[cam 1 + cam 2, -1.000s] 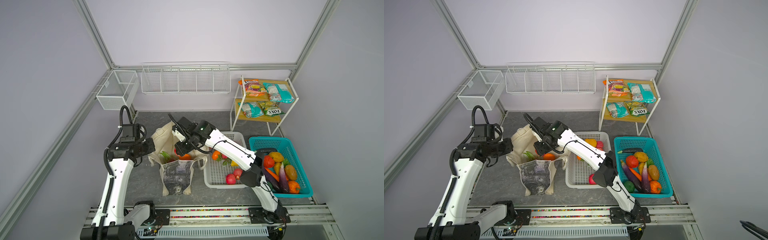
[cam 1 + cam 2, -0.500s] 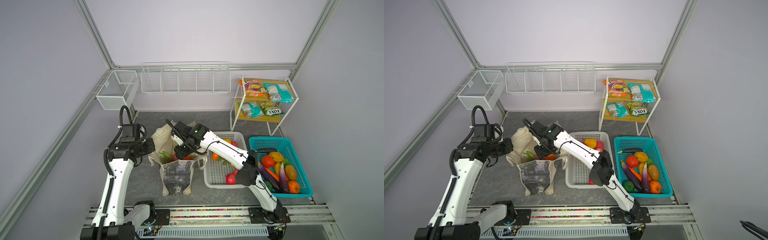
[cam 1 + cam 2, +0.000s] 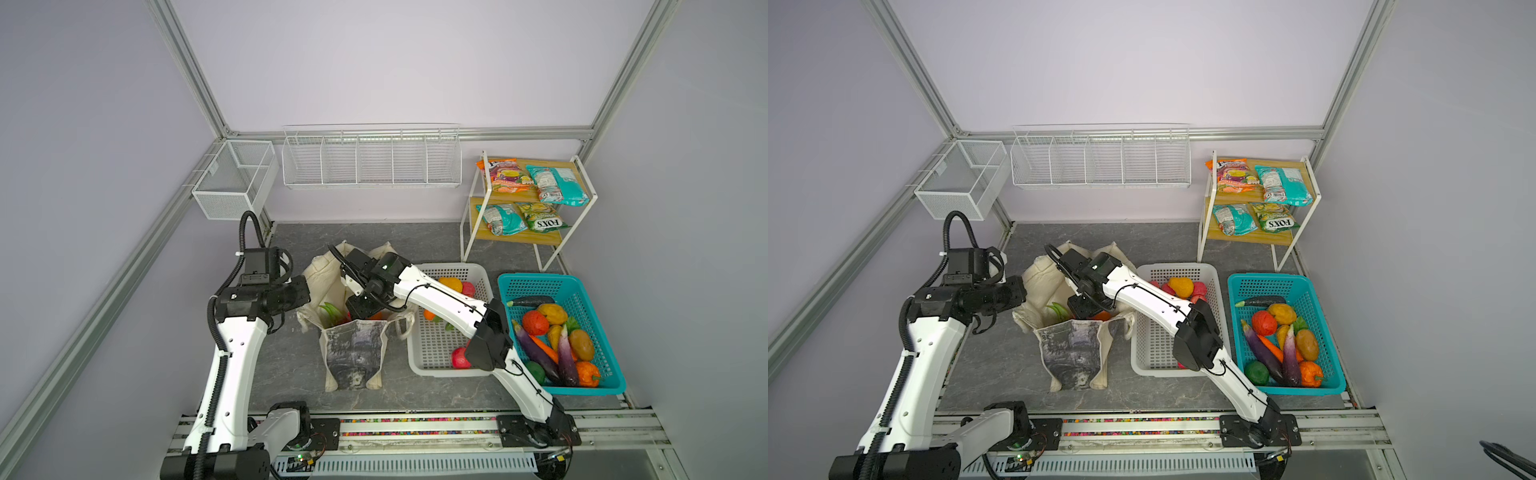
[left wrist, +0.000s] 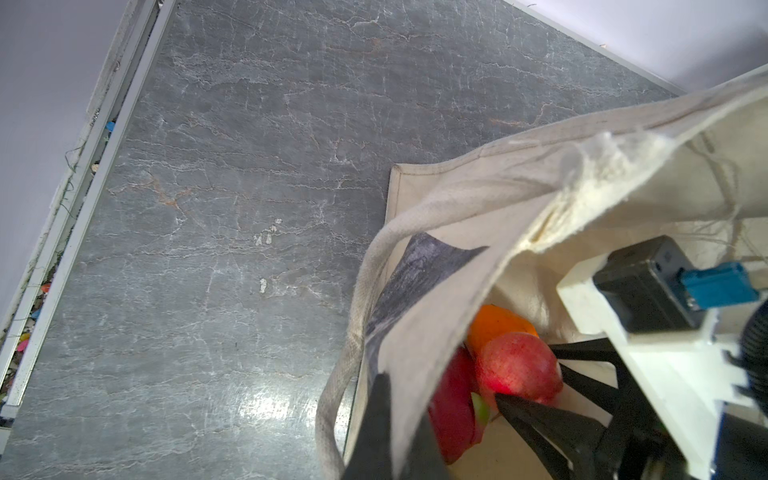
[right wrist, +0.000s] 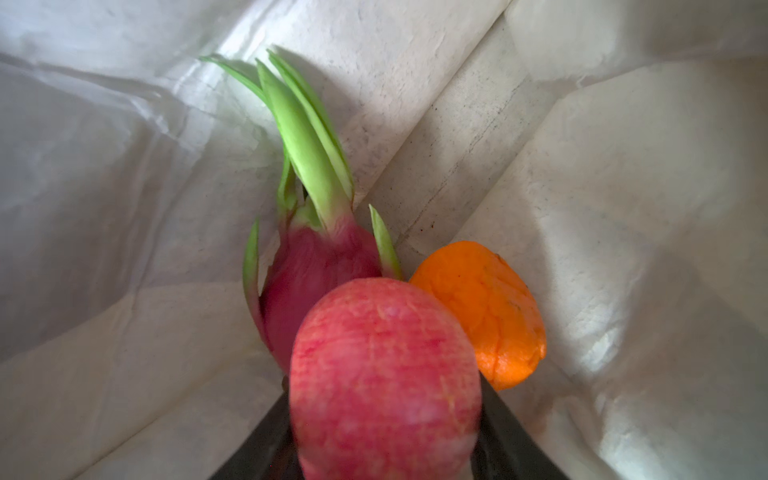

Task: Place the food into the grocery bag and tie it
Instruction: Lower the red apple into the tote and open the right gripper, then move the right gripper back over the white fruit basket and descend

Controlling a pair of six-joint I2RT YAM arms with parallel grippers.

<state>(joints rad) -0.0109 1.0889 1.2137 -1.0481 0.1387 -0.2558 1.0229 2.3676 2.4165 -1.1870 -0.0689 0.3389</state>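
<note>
Right wrist: right hand (image 5: 384, 392) grips apple (image 5: 384, 365) inside grocery bag (image 5: 602, 166); left wrist: left hand (image 4: 397, 432) pinches its rim.

The grocery bag (image 3: 353, 353) is set left of the perforated basket (image 3: 436, 371); a vegetable basket (image 3: 582, 388) is placed right of that. Snack packets (image 3: 557, 185) are shelved on a rack (image 3: 482, 235) behind. In the bag, an apple (image 5: 384, 374) is seen above a dragon fruit (image 5: 316, 270) and orange (image 5: 482, 311).
</note>
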